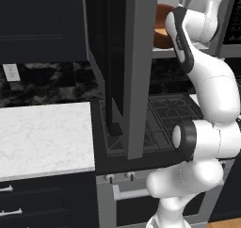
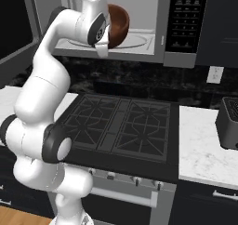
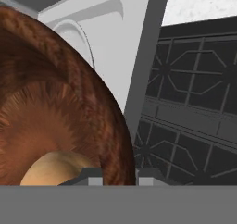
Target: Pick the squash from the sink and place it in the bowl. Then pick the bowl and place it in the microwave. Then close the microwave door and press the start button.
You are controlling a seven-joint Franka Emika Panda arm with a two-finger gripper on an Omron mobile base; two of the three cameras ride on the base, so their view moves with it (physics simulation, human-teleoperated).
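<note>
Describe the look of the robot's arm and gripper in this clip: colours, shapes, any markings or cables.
The arm is built of glossy white, rounded segments with dark grey to black bands at the joints, and a grey round cap tops one upper joint. No cables are visible, but there is a small marking on the dark panel near the wrist. The gripper shows as two small dark finger tips with light grey faces in the hand view.

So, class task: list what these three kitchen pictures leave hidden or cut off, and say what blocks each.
- Bowl, right base view: left part behind the arm.
- Squash, hand view: lower part cut off at the bottom.
- Microwave interior, left base view: mostly behind the open microwave door.
</note>
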